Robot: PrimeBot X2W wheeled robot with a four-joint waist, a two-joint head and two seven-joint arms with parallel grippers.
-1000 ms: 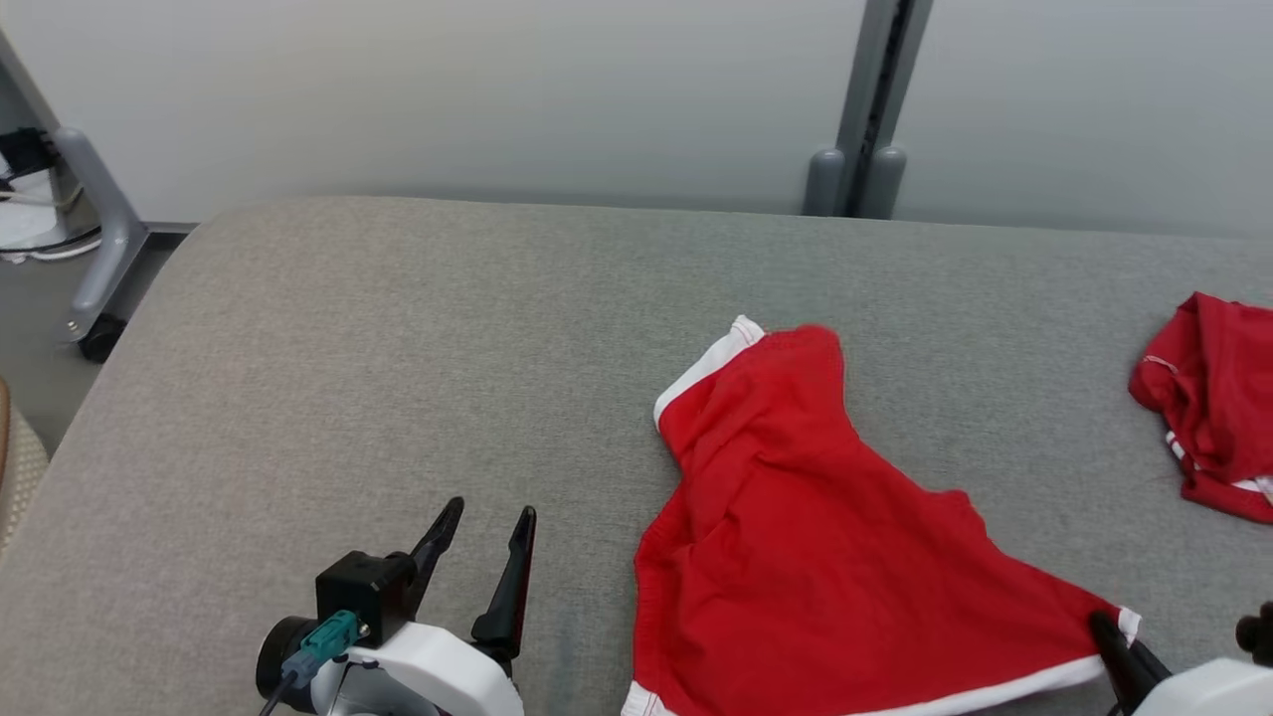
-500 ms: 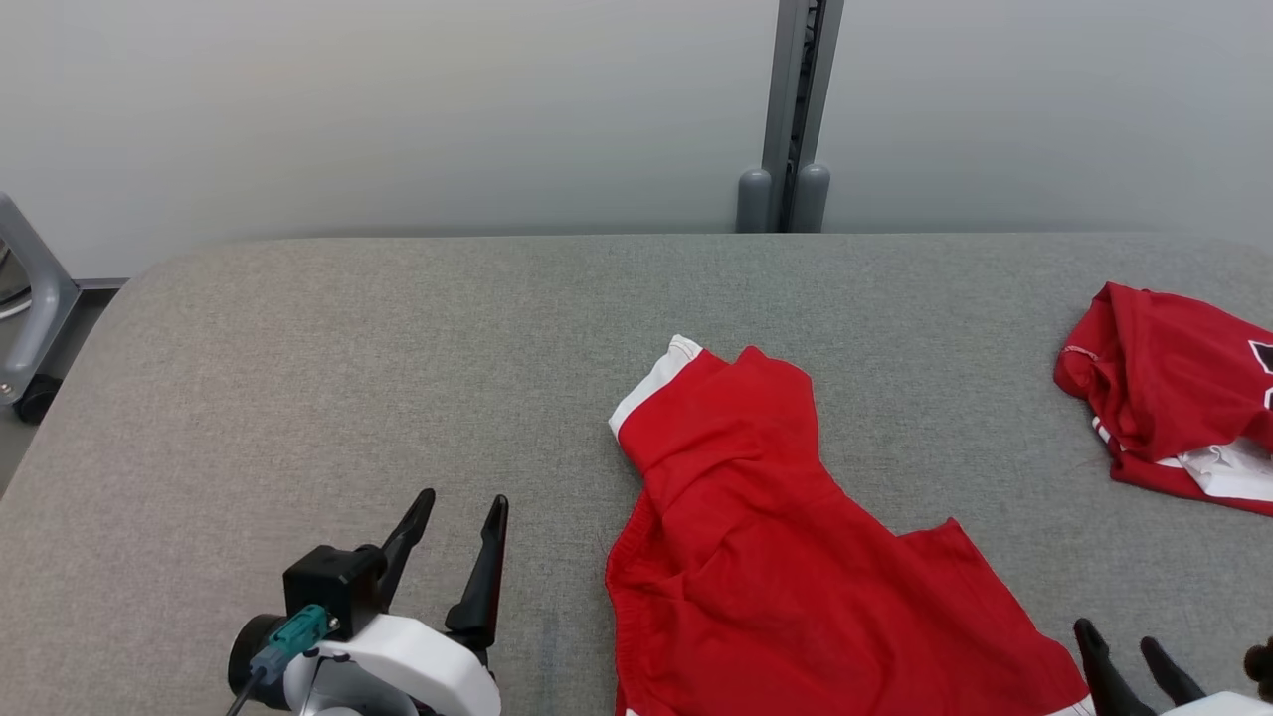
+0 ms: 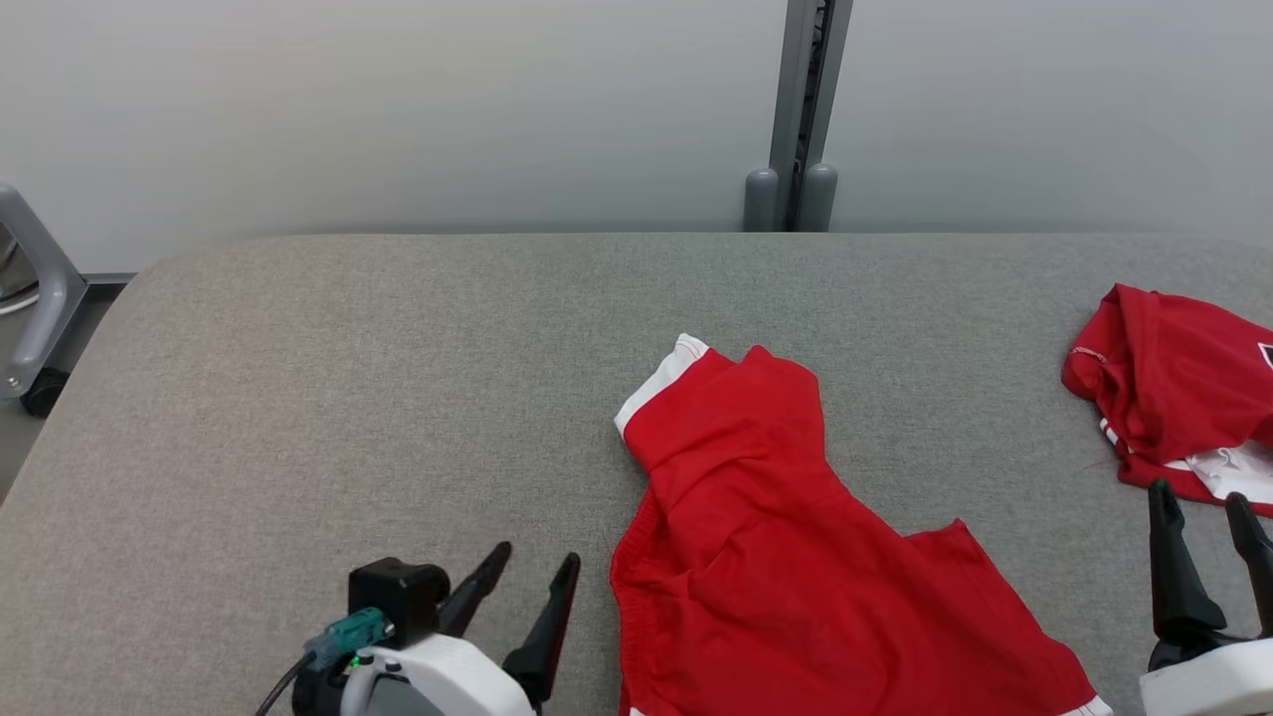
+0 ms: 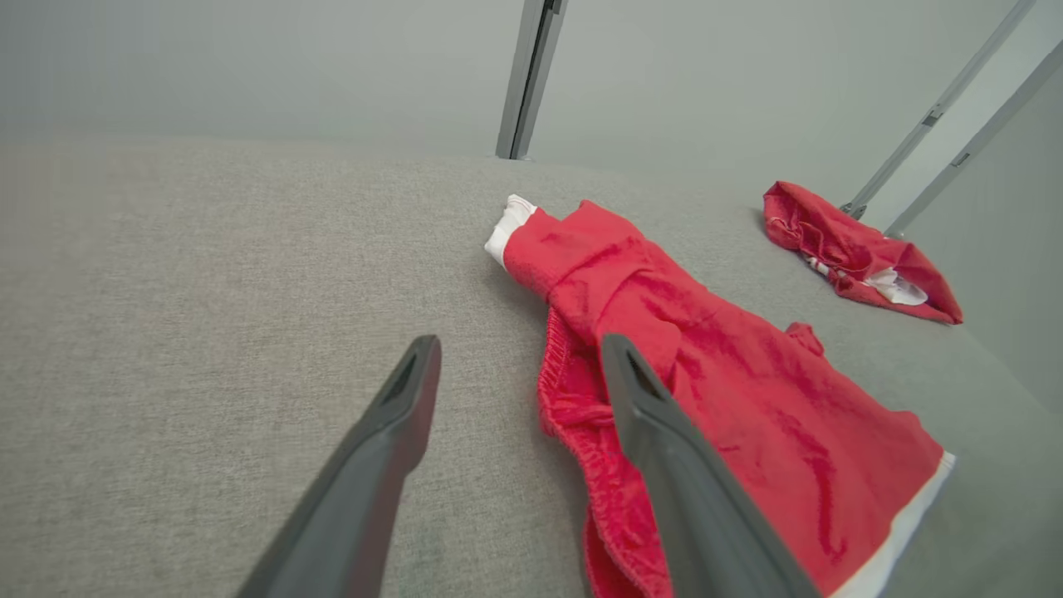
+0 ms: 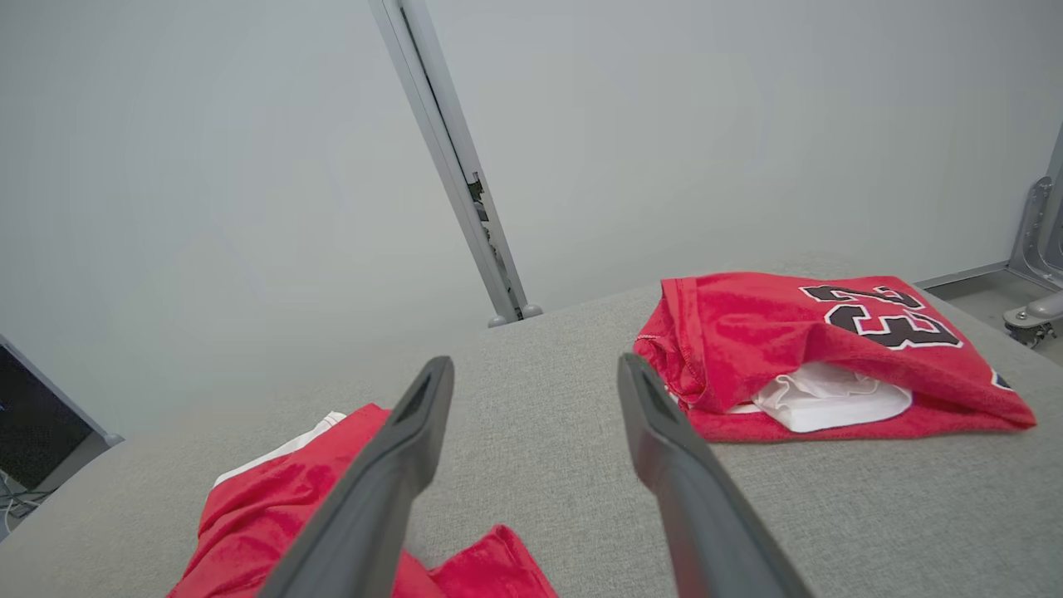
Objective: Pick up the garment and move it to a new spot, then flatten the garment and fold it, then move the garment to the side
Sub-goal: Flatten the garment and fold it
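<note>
Left gripper (image 3: 537, 554): fingers spread, empty, near edge of grey table (image 3: 348, 398), just left of the waistband. Red shorts (image 3: 796, 557): lying rumpled right of centre, one leg doubled over toward the far side, nothing gripping them. Right gripper (image 3: 1198, 494): spread, empty, near red jersey (image 3: 1174, 378). Judgement: relocation looks done and flattening is in hand. Next move calls for pinching the waistband's near end with the left gripper alone.
</note>
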